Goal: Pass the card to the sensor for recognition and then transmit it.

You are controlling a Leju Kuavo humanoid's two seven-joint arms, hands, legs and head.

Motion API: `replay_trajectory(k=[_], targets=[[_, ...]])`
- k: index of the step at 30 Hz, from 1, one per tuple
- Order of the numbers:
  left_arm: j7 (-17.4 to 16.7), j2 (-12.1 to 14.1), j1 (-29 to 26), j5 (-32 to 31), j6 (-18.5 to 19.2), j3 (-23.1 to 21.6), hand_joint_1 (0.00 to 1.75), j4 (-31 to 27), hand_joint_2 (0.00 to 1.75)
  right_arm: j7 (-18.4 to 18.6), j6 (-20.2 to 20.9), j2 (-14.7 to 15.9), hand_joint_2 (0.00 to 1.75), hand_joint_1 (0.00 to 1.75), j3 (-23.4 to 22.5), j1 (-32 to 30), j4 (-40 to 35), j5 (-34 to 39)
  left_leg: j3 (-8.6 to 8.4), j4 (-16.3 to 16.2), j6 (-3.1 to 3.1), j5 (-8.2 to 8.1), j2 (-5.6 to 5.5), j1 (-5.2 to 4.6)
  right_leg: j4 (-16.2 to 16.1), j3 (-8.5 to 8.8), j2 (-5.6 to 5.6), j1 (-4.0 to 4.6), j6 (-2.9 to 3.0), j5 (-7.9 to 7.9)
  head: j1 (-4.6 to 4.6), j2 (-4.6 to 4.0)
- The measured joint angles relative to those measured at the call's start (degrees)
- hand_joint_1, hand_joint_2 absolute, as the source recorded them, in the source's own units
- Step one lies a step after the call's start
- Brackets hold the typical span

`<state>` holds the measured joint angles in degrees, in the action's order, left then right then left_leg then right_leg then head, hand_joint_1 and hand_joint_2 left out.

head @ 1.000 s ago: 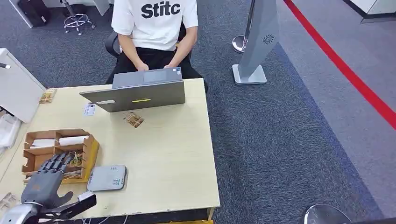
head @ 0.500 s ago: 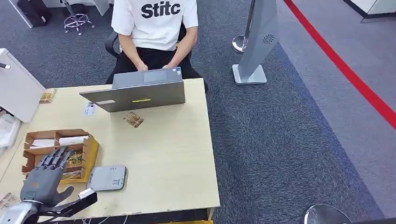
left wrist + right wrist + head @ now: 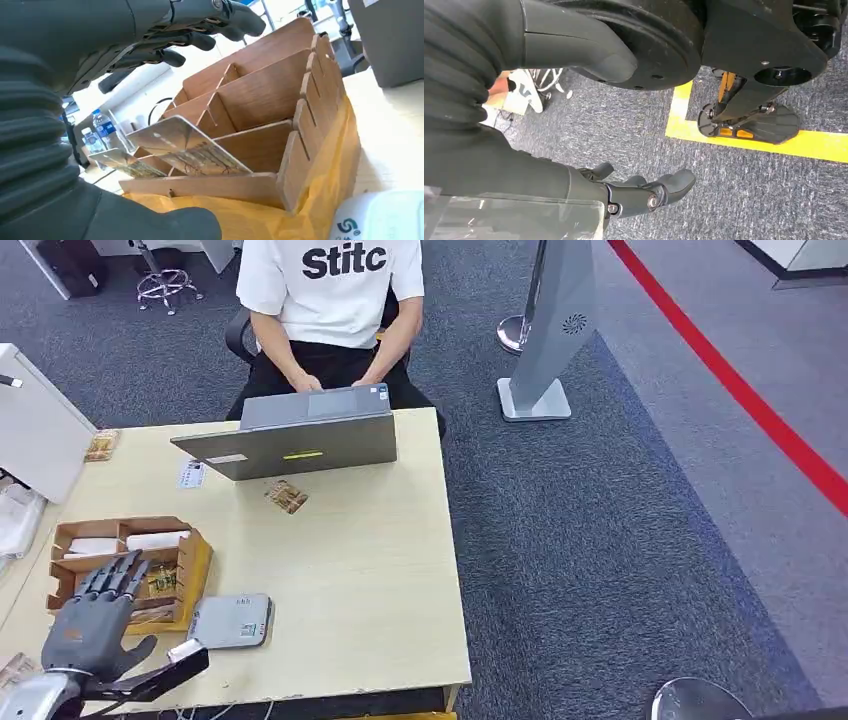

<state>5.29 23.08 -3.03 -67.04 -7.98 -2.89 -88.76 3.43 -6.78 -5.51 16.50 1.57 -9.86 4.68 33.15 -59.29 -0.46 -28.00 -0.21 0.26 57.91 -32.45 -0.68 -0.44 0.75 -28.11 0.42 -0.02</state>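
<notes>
1. Since 1 second ago the left hand (image 3: 92,625) has risen a bit; its fingertips still sit over the wooden organizer (image 3: 190,560).
2. Fingers on that hand are spread wide and flat, thumb stuck out toward the grey sensor (image 3: 231,621), holding nothing.
3. From the left wrist view, the fingers (image 3: 200,40) hover above the organizer's (image 3: 295,165) dividers, not touching them.
4. Card (image 3: 187,145) is leaning tilted in the organizer's nearest compartment, with another card (image 3: 125,164) lying just beside it in the next slot.
5. Sensor sits flat on the table right next to the organizer, on the side away from the table's left edge.
6. Right hand (image 3: 644,192) hangs down over the grey carpet (image 3: 734,200), fingers loosely curled, nothing in it.
7. Across the table a person (image 3: 330,300) sits at a grey laptop (image 3: 300,440).
</notes>
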Motion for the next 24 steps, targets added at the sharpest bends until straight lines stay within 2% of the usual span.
replay_trajectory(k=[24], targets=[[-0.17, 0.35, -1.68, 0.85, 1.27, 0.15, 0.02, -1.49, 1.75, 0.42, 0.17, -0.02, 1.75, 0.0, 0.0, 0.0, 0.0, -0.74, 0.01, 0.0, 0.0, 0.0, -0.01, 0.0, 0.0, 0.01, 0.01, 0.0, 0.0, 0.0, 0.0, 0.0]])
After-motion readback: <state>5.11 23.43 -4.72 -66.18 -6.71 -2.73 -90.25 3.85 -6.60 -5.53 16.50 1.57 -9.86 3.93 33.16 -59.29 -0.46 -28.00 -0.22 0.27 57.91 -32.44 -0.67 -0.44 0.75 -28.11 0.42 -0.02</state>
